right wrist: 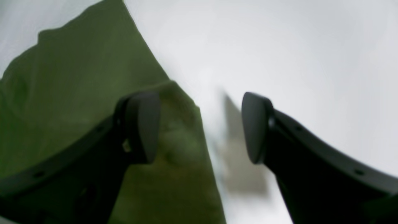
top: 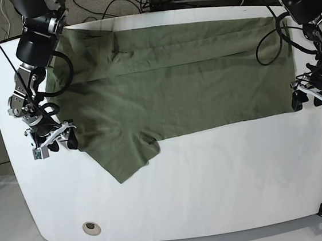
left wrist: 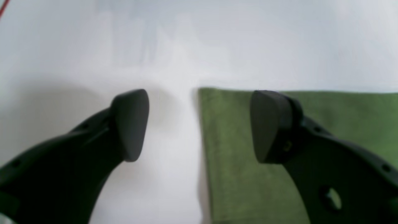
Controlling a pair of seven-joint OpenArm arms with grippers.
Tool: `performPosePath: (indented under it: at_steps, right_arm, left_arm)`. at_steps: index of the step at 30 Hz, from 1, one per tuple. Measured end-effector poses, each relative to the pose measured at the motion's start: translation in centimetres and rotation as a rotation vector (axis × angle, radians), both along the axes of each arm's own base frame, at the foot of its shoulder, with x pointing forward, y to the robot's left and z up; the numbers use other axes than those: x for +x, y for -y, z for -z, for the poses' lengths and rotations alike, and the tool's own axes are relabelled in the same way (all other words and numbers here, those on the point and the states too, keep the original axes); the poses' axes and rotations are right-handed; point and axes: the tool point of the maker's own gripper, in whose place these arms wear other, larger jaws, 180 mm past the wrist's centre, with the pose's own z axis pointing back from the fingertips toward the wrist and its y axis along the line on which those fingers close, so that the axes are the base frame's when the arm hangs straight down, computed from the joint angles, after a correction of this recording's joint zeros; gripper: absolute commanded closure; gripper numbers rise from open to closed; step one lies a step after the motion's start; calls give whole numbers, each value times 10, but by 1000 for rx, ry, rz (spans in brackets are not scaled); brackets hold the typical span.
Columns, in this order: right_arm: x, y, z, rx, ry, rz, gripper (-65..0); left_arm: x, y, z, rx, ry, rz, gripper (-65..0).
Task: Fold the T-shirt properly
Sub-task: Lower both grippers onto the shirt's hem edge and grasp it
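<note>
T-shirt point(top: 179, 78), one, on one white table point(top: 214, 184), two grippers, left point(top: 313, 97) and right point(top: 52, 140), both agape, empty

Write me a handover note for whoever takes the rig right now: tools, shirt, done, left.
Left tool: open, holding nothing, straddling the T-shirt's corner edge at the base view's right.
Right tool: open, holding nothing, at the shirt's edge near the sleeve at the base view's left.
T-shirt: spread across the white table, far long side appears folded over; one sleeve sticks out toward the near edge.
Done: apparently one lengthwise fold.
Left: grip both ends, finish folding.
</note>
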Motion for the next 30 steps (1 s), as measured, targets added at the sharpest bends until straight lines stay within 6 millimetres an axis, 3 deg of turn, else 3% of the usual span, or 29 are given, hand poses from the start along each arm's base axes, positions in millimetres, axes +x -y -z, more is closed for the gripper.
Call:
performPosePath:
  at_steps: [5,9,21,30]
  right_arm:
    - [5,-15,17,37,-33,-30,-404]
    - [0,-12,28,55,-61,-15,-404]
    - [-3,-15,30,72,-47,-12,-402]
    - [-7,-29,34,74,-46,-61,-400]
  left_arm:
    - [7,-1,12,-37,2,-23,-480]
    - [3,-1,29,-72,-44,-43,-480]
    - [3,-1,28,-74,-41,-41,-480]
    - [2,0,30,-75,-44,-41,-480]
